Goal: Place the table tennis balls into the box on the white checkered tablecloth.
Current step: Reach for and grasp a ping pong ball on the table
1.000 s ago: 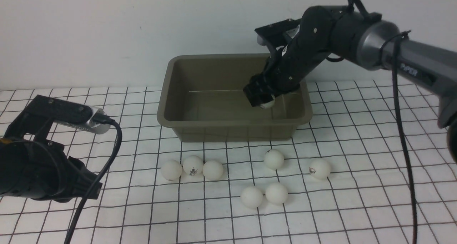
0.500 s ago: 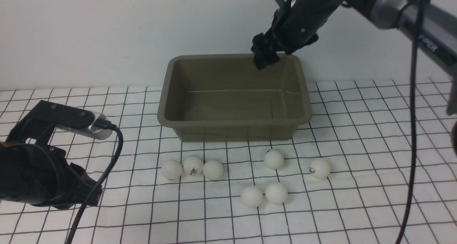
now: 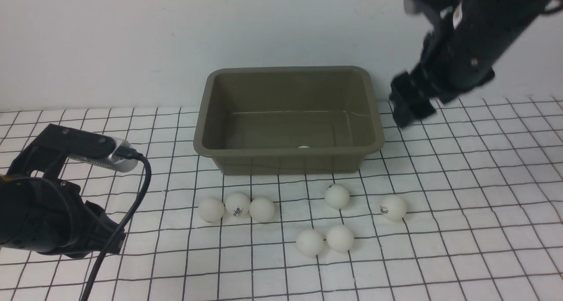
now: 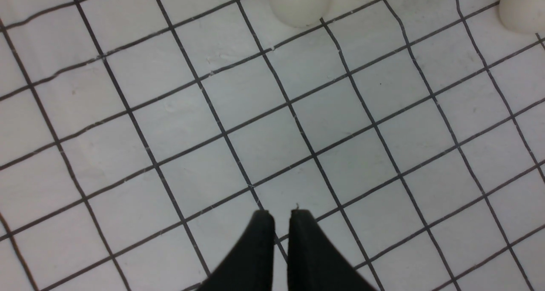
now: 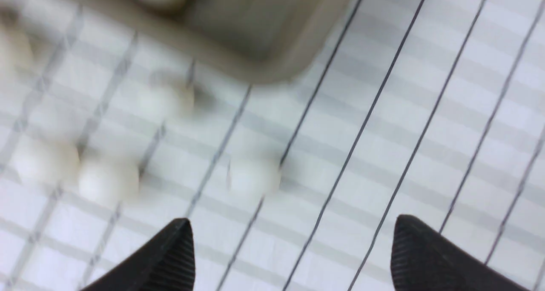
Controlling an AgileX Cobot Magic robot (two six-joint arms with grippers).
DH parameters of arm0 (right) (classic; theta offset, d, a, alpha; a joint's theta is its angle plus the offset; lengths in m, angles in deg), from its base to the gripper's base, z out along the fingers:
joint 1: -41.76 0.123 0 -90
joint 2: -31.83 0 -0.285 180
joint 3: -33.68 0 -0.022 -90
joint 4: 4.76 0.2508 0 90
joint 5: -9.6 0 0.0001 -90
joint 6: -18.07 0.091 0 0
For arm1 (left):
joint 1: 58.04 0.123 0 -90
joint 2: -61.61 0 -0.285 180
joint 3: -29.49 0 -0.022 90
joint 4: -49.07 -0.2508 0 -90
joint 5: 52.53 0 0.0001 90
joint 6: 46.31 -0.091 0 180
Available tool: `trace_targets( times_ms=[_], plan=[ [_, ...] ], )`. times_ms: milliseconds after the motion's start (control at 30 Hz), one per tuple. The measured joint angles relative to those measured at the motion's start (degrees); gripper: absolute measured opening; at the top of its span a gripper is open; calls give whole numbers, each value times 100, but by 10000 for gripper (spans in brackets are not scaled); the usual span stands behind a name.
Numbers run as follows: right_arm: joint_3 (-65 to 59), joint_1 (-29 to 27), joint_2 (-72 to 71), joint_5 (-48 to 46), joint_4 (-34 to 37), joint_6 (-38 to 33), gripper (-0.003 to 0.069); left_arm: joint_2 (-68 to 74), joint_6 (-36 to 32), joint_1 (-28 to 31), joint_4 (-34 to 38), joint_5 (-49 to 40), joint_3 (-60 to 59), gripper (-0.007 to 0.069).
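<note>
Hovering high beside the olive-brown plastic tub (image 3: 288, 71), toward the surface's far right edge, my right claw (image 3: 408, 108) gapes wide and empty. My left claw (image 4: 276, 216) is pinched closed on nothing, low near the front left corner. One small white table tennis ball (image 3: 303, 147) lies inside the tub; seven more white balls (image 3: 262, 209) sit on the white checkered tablecloth (image 3: 462, 204) just in front of it.

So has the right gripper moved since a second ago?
Yes. The right gripper left the box and swung right, now past its right rim over the tablecloth.
</note>
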State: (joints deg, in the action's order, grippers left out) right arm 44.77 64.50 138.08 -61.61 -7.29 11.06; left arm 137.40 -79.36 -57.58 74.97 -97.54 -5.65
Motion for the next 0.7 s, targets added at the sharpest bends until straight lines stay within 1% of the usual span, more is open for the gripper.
trace_targets(
  times_ms=[133, 233, 267, 533, 700],
  plan=[
    [-719, 0, 20, 433, 24, 0, 558, 0, 0, 0, 0, 0, 0, 37],
    [-1275, 0, 115, 1183, 76, 0, 558, 0, 0, 0, 0, 0, 0, 37],
    [-1354, 0, 155, 1299, 82, 0, 558, 0, 0, 0, 0, 0, 0, 37],
    [-1439, 0, 955, 2163, 100, -6, 558, 0, 0, 0, 0, -19, 0, 37],
    [-1444, 0, 1298, 2407, 100, -6, 558, 0, 0, 0, 0, -19, 0, 37]
  ],
)
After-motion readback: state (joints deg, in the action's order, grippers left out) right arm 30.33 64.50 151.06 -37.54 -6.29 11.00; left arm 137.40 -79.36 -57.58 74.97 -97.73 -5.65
